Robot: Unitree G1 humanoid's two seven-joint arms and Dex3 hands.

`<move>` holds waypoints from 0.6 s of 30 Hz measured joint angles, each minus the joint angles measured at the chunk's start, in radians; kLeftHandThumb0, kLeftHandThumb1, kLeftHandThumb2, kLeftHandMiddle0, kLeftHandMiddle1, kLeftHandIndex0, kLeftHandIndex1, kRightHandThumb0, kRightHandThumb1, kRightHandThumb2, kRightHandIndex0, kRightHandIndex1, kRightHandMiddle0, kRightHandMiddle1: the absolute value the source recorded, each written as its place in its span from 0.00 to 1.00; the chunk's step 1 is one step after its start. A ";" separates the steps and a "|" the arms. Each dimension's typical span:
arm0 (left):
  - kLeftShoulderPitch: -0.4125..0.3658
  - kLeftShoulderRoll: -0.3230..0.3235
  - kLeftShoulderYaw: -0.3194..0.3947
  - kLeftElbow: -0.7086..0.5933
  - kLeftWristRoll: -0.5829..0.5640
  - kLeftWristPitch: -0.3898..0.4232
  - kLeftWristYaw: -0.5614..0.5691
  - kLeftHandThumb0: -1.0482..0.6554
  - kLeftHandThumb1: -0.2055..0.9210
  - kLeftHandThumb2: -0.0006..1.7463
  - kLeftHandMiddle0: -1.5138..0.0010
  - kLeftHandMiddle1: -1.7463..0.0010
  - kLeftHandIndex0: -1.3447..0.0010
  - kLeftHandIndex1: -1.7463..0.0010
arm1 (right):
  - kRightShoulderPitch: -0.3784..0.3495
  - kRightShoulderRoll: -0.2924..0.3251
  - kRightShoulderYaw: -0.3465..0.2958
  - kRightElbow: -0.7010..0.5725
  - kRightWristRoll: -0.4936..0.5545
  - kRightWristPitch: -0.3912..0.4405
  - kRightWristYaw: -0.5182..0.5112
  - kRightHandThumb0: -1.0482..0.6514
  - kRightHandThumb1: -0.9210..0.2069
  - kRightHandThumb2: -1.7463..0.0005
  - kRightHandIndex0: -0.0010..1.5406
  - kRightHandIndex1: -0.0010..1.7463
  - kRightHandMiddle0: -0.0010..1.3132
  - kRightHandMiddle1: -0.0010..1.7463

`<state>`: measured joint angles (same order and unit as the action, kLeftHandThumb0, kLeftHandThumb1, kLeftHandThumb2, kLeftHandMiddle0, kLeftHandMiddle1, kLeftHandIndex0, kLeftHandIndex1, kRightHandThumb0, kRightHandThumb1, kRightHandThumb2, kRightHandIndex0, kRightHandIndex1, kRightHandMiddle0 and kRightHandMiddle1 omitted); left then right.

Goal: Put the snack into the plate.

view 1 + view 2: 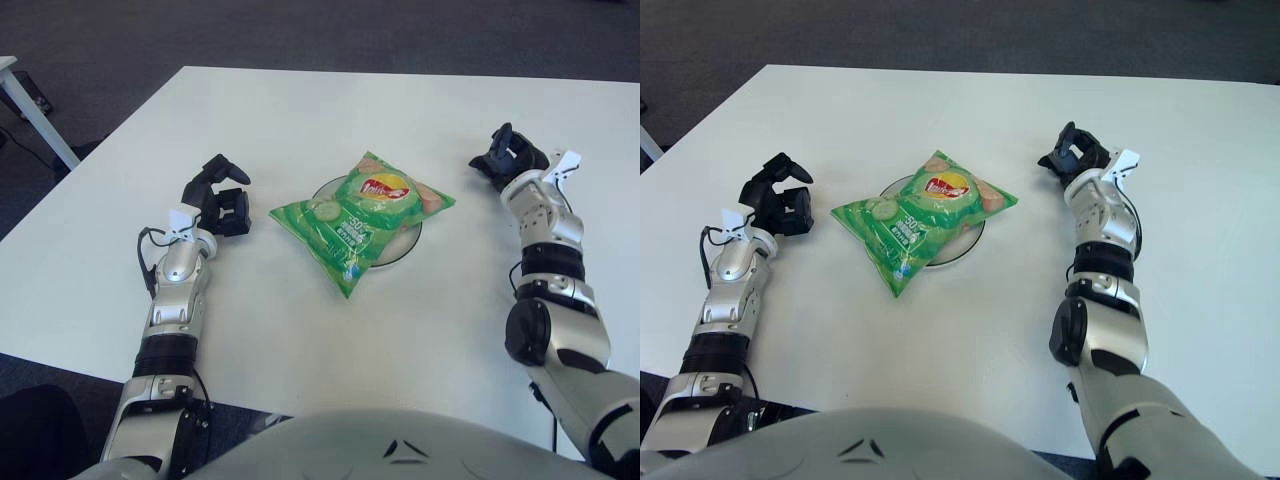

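Note:
A green snack bag (358, 216) lies flat across a white plate (404, 245) in the middle of the white table, hiding most of the plate; the bag's lower corner hangs over the plate's near-left rim. My right hand (508, 153) is to the right of the bag, apart from it, low over the table, fingers curled and holding nothing. My left hand (222, 196) shows to the left of the bag, a short gap away, fingers relaxed and empty.
The white table (300, 330) ends at its far edge against dark carpet. A white table leg (30, 110) stands at the far left, off the table.

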<state>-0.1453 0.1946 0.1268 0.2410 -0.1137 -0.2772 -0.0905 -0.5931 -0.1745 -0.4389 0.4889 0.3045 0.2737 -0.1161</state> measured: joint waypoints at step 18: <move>-0.002 0.001 0.005 0.016 -0.004 -0.001 -0.003 0.35 0.52 0.71 0.16 0.00 0.58 0.00 | 0.265 0.176 0.126 -0.359 -0.068 -0.047 -0.136 0.33 0.56 0.23 0.65 1.00 0.48 1.00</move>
<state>-0.1475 0.1952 0.1323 0.2567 -0.1175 -0.2787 -0.0930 -0.3277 0.0011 -0.3128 0.1296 0.2367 0.2268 -0.2522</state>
